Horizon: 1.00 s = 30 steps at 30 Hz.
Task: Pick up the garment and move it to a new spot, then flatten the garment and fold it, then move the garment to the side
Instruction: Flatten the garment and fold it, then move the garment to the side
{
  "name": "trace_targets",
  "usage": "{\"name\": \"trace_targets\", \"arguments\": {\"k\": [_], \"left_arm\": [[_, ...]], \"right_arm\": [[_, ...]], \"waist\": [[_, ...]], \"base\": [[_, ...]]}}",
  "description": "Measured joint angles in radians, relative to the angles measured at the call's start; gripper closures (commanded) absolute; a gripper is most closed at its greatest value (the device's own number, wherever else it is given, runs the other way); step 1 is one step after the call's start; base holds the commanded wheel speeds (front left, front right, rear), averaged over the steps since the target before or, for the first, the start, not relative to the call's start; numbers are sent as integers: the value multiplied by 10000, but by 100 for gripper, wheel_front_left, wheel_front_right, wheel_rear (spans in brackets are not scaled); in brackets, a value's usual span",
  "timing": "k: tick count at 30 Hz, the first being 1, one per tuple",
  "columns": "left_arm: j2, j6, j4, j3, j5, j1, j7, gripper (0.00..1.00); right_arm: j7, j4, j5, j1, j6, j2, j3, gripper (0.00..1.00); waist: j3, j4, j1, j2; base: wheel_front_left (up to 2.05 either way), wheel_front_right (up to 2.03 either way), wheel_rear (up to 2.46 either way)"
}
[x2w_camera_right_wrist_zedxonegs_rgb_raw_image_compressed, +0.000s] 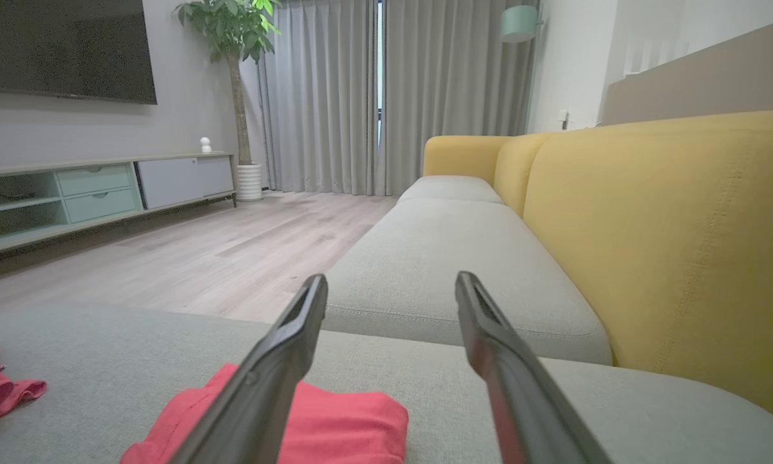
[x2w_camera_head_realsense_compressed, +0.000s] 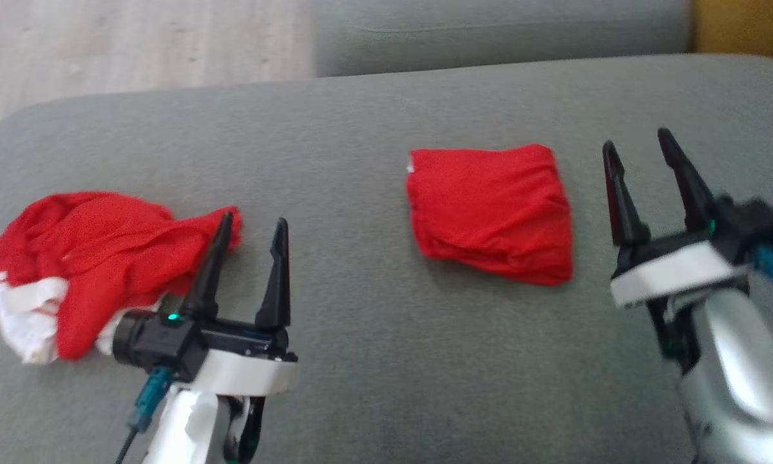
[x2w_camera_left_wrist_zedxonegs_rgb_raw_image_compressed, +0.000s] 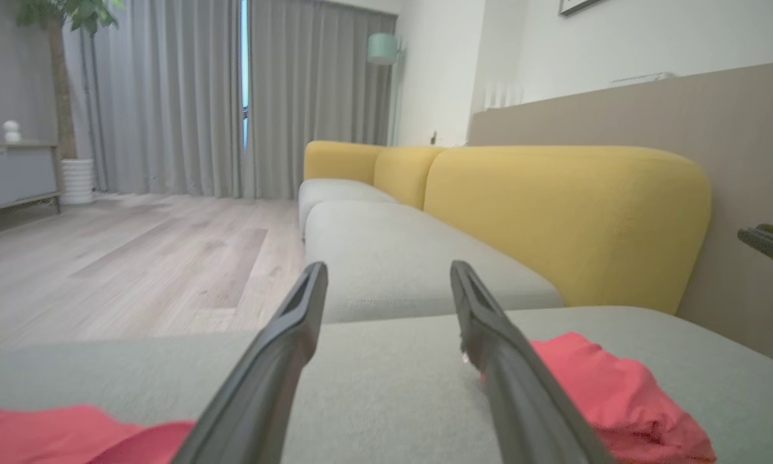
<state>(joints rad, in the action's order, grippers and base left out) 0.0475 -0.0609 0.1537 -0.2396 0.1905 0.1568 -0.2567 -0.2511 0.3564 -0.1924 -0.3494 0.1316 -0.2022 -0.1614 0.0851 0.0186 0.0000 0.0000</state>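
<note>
Garment, red soft knit cloth folded into a thick, roughly square pad (x2w_camera_head_realsense_compressed: 489, 212), is lying right of centre on the grey woven-fabric sofa seat (x2w_camera_head_realsense_compressed: 361, 374), its stacked layers showing along the near edge and its top mildly rumpled. Right end effector (x2w_camera_head_realsense_compressed: 636, 139), two long dark tapered fingers on a pale silver forearm, is hovering just beside the pad's right edge, fingers spread wide and gripping nothing. Left end effector (x2w_camera_head_realsense_compressed: 253, 220), of the same build, is likewise gaping wide and empty. One of its fingers is crossing, in the head view, the tip of a second item, a crumpled red cloth heap with a white striped band (x2w_camera_head_realsense_compressed: 84, 258) at the seat's left end; whether it is touching that cloth cannot be told. Folding is looking complete, so the step in hand is probably the shift to the side. That would be calling for a low pinch taking all layers at one edge together, since the limp cloth on a yielding cushion is likely to be unfolding if only the top layer is caught.
</note>
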Motion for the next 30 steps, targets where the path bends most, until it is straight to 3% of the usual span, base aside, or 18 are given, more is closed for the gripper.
{"name": "trace_targets", "arguments": {"k": [4, 9, 23, 30], "left_arm": [[-2, 92, -405, 194, -173, -3, 0, 0], [-2, 92, -407, 265, -173, -61, 0, 0], [-2, 75, -420, 109, -38, -347, 0, 0], [-4, -12, -437, -123, -38, 119, 0, 0]], "right_arm": [[0, -1166, 878, 1384, 0, 851, 903, 0], [2, -1488, 1204, 2266, 0, 1304, 1354, 0], [2, -1597, 1239, 2309, 0, 1530, 1664, 0], [67, -359, 1287, 1353, 0, 1534, 2151, 0]], "waist": [[87, -491, 0, 0], [191, -845, 0, 0], [435, -585, 0, 0], [993, -177, 1, 0]], "base": [[0, 0, 0], [0, 0, 0], [0, 0, 0], [0, 0, 0]]}}
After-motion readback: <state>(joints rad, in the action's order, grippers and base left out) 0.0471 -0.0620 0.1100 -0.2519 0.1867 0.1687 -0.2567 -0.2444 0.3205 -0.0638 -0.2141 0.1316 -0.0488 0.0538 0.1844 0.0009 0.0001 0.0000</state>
